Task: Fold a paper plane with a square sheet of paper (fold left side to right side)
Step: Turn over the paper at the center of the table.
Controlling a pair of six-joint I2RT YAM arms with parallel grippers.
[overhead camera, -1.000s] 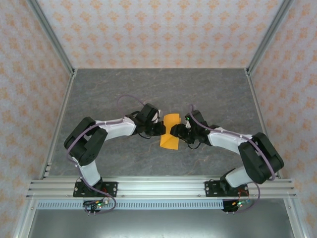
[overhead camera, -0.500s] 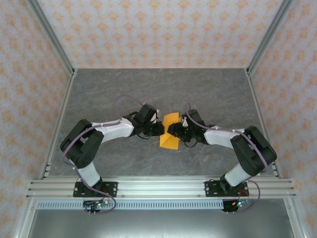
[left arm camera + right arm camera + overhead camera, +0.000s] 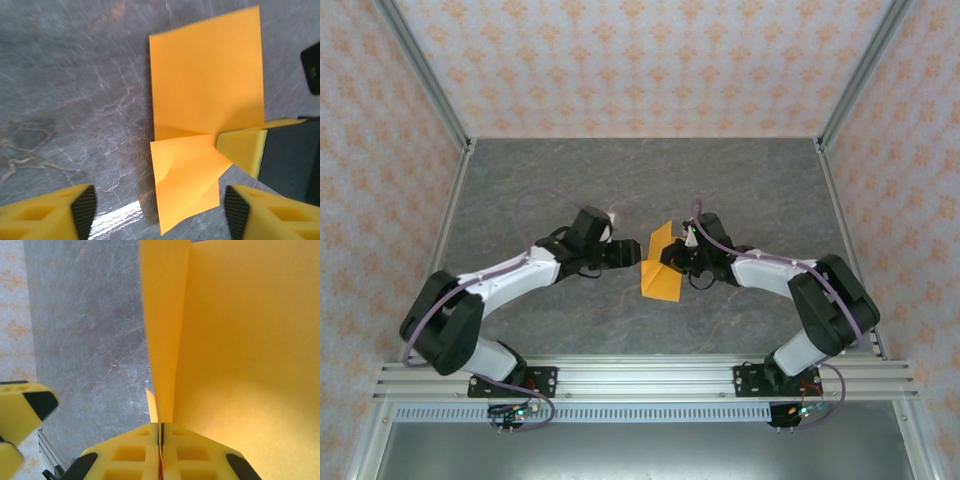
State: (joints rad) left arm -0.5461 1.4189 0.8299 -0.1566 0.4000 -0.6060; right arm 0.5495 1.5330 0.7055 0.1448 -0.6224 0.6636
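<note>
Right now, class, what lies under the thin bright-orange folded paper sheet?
The grey marbled tabletop surrounds the paper, apparently continuing beneath; that covered patch cannot be seen. The right gripper pinches one raised edge.

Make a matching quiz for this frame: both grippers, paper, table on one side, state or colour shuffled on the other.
Column one:
1. left gripper
2. right gripper
3. paper
4. table

Column two:
A. grey, marbled
B. shut, pinching something thin
C. open, fingers wide apart
D. orange, one flap raised

Pairs: 1-C, 2-B, 3-D, 4-A
</note>
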